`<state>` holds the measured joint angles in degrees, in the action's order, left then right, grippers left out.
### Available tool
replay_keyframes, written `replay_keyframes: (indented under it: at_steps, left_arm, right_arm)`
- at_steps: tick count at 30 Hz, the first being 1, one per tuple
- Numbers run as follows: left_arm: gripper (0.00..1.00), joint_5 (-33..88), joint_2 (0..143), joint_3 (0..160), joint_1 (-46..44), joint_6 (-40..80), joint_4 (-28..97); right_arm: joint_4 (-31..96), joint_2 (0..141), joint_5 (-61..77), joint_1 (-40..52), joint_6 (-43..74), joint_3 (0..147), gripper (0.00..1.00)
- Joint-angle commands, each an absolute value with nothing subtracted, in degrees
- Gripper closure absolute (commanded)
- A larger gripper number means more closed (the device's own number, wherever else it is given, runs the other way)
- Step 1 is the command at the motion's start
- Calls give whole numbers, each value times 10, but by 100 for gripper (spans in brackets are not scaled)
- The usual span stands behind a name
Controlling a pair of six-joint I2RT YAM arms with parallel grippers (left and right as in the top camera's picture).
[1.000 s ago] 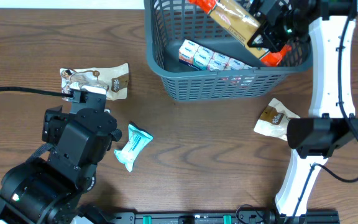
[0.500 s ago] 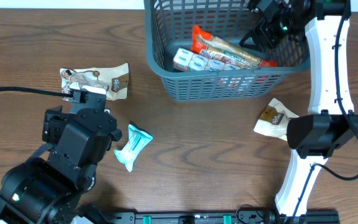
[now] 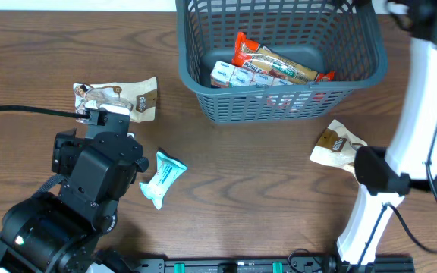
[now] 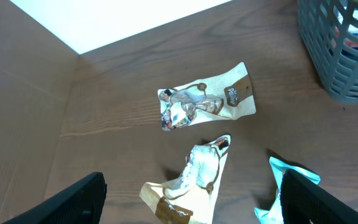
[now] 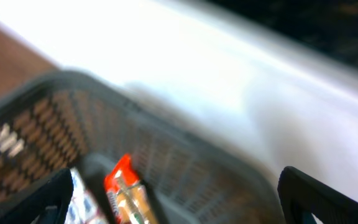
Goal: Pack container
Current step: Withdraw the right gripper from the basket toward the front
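Seen from overhead, the container [image 3: 279, 106] sits at the upper centre-right of the surface [image 3: 234, 220] with 2 items in it: a long orange-ended packet [image 3: 279, 64] lying beside a blue-and-white multipack [image 3: 237, 74]. 3 packets are visible outside it: a brown-and-white one [image 3: 116, 98] at the upper left, a teal one [image 3: 160, 178] left of centre, and a white-and-brown one [image 3: 338, 145] just below the container's right corner. The left arm [image 3: 82, 197] fills the lower left and the right arm [image 3: 423, 114] rises along the right edge, so neither pair of fingers shows here. In the left wrist view the left fingers [image 4: 82, 199] stand wide apart and empty above a crumpled white packet [image 4: 188, 186]. The brown-and-white packet [image 4: 204, 102] lies beyond it, the teal one [image 4: 291, 186] at the lower right, and a corner of the container [image 4: 340, 56] at the upper right. The step in hand is probably a pick from this cluster. It would go best if the fingers come straight down over 1 packet only, across its narrow width, and close on film that has bunched up, not flat film. The right wrist view is blurred, yet the right fingers [image 5: 328, 199] clearly stand wide and hold nothing, high over the container's rim [image 5: 166, 155] with the orange packet [image 5: 126, 186] below. That arm looks free for the packet at the right and should clear the lattice wall before swinging down.
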<state>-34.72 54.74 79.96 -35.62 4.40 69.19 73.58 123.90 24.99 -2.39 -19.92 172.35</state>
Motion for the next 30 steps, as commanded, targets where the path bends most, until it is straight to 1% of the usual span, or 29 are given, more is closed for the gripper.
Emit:
replay_keyframes:
  at_steps: [1,4,7,13,19,22,25,30]
  left_arm:
    - [22,-354,547,807,-353,41,694]
    - [22,-354,547,807,-353,41,694]
    - [22,-354,547,807,-353,41,694]
    - [22,-354,547,807,-353,41,694]
    - [21,-354,547,807,-353,41,694]
    - [22,-354,547,807,-353,41,694]
    - [22,-354,547,807,-353,41,694]
    - [22,-354,547,807,-353,41,694]
  right_arm:
    - [762,1181,144,-67,-126,1778,4]
    - [803,1138,52,-102,-95,1781,4]
    - [852,1104,14,-135,-72,1781,1]
    - [973,1063,-105,-185,44,1779,1]
    - [973,1033,8,-185,25,1753,1]
    - [973,1027,27,-184,25,1753,1]
    - [973,1029,15,-185,30,1751,1]
    - [973,1023,-30,-185,150,1671,1]
